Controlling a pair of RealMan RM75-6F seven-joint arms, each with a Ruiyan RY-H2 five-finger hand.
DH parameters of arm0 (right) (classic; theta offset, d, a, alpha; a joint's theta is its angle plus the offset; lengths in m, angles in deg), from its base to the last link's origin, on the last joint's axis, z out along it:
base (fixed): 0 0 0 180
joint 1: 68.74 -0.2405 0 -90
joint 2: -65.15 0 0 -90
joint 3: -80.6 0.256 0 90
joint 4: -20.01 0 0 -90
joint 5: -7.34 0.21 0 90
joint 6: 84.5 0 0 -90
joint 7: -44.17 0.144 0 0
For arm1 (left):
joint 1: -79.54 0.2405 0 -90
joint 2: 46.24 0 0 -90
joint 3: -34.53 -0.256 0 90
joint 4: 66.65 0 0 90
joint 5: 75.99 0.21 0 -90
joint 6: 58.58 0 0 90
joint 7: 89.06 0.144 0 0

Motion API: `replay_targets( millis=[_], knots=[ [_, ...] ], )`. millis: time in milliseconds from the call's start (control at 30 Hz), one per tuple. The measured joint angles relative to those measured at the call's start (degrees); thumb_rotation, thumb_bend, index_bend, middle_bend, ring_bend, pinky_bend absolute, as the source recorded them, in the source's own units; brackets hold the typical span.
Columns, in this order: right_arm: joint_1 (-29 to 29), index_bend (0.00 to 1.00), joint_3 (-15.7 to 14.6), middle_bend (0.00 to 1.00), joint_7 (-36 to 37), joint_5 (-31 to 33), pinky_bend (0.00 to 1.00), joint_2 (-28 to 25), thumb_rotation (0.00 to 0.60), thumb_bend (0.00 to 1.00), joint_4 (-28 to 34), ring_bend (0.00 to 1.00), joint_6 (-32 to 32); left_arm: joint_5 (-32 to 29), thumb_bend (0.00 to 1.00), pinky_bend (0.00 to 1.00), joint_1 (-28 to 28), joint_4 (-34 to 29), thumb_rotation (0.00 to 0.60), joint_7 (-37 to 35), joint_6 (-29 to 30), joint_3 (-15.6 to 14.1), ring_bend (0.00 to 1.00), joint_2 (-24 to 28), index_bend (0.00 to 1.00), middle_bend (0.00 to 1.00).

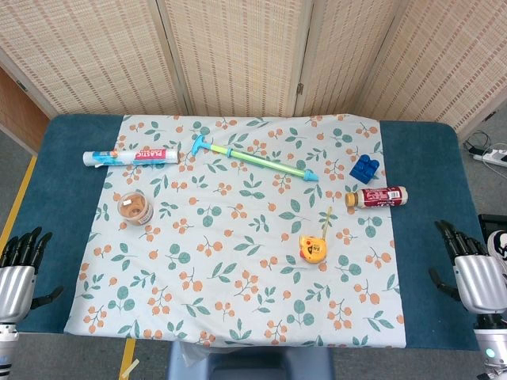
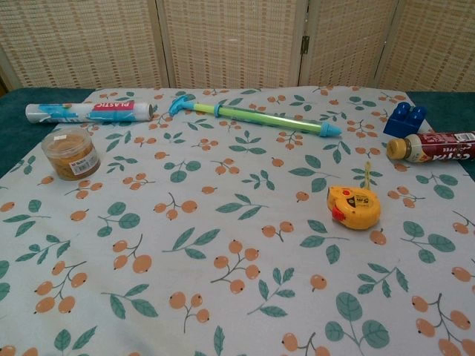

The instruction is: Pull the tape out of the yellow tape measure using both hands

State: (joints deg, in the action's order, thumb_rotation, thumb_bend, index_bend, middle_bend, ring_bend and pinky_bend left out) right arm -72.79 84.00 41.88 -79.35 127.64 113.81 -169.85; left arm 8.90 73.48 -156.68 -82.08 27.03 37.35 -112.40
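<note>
A table covered with a floral cloth (image 1: 238, 261), seen from above and from chest height. At the far left edge, the robot's left hand (image 1: 20, 265) hovers over the blue table border, fingers apart and holding nothing, well away from every object. Moving right along the back of the cloth: a rolled tube labelled "plastic" (image 1: 129, 157) lies on its side, and below it stands a small clear round jar (image 2: 70, 153) with a lid on and what looks like tan or brown contents, too indistinct to name. Next comes a long green and blue water squirter (image 1: 253, 157), lying flat. Right of centre sits the yellow tape measure (image 2: 355, 206), resting on the cloth with a short length of tape already sticking out toward the back. Beyond it are a blue toy block (image 1: 364, 167) and a capped brown drink bottle (image 1: 376, 197) on its side, seemingly full. At the far right edge the right hand (image 1: 471, 269) also hovers empty with fingers spread. Neither hand has reached the tape measure yet. To do this well, one hand should probably pin the yellow case firmly while the other pinches the tape's exposed tip and draws straight along its line, steering clear of the nearby bottle.
</note>
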Motion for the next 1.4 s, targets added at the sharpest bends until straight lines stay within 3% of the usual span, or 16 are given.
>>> replay_targets(
  millis=[533, 1000, 1167, 1300, 1400],
  knots=[
    [-0.7, 0.07, -0.4, 0.14, 1.0, 0.5, 0.23, 0.1, 0.6, 0.37, 0.1, 0.2, 2.4, 0.6, 0.17, 0.0, -0.4, 0.7, 0.6, -0.6, -0.8, 0.1, 0.0, -0.7, 0.04, 0.01],
    [-8.1, 0.03, -0.5, 0.21, 1.3, -1.6, 0.23, 0.7, 0.6, 0.37, 0.6, 0.2, 13.1, 0.3, 0.17, 0.0, -0.7, 0.1, 0.6, -0.2, -1.2, 0.1, 0.0, -0.6, 0.04, 0.01],
    [-13.2, 0.0, 0.3, 0.24, -0.3, -1.3, 0.17, 2.5, 0.598, 0.38, 1.4, 0.15, 19.9, 0.7, 0.17, 0.0, -0.7, -0.2, 0.6, 0.1, -1.4, -0.1, 0.0, -0.7, 0.04, 0.01],
    [-17.3, 0.0, 1.2, 0.24, -2.0, 0.3, 0.12, 4.6, 0.5, 0.42, 1.9, 0.13, 25.8, 0.7, 0.17, 0.0, -0.6, -0.5, 0.6, 0.5, -1.2, -0.3, 0.0, -0.6, 0.04, 0.01],
    [-20.5, 0.0, 2.0, 0.25, -2.9, 2.4, 0.11, 6.8, 0.476, 0.43, 1.6, 0.12, 30.1, 0.5, 0.17, 0.0, -0.5, -0.7, 0.6, 0.8, -1.3, -0.4, 0.01, -0.4, 0.05, 0.01]
  ],
)
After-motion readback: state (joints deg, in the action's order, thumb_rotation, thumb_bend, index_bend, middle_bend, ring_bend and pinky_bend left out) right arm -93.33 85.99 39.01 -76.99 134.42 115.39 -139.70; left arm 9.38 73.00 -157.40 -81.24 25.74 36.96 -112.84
